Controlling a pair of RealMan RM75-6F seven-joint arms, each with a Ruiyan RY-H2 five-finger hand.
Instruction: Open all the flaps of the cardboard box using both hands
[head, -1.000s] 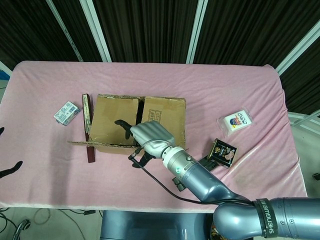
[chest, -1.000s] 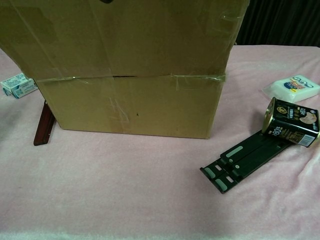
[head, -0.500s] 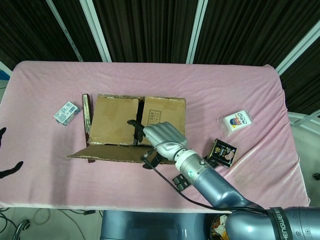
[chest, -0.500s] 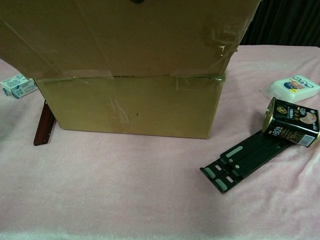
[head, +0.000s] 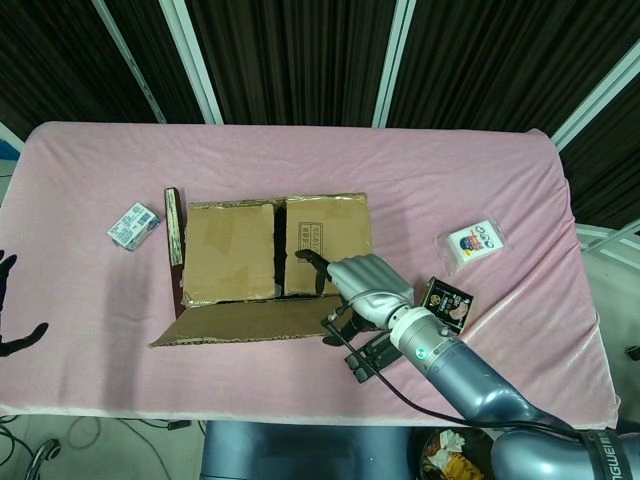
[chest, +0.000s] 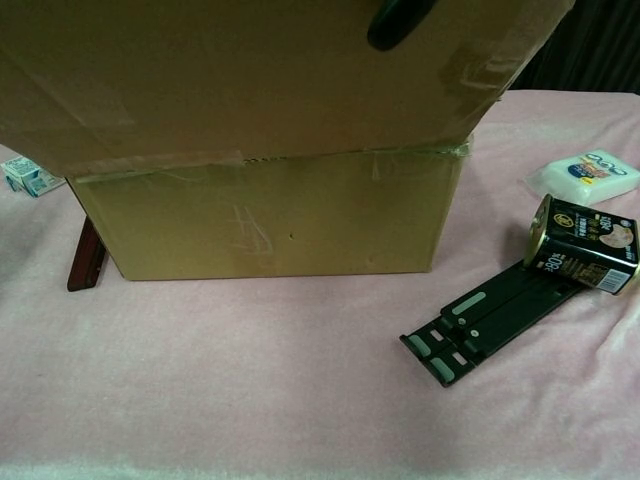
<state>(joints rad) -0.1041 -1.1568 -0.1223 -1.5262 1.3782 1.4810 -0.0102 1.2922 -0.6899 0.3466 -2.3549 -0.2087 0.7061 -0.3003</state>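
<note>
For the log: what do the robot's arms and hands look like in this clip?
The right hand has a silver shell with black fingers, on a glossy silver-grey arm trailing a thin black cable. Of the left hand, only black fingertips show.

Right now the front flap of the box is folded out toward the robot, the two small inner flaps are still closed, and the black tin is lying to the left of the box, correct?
Not quite. The black tin lies to the right of the cardboard box, as the head view shows. The rest holds: the front flap is folded out and the two inner flaps lie closed.
</note>
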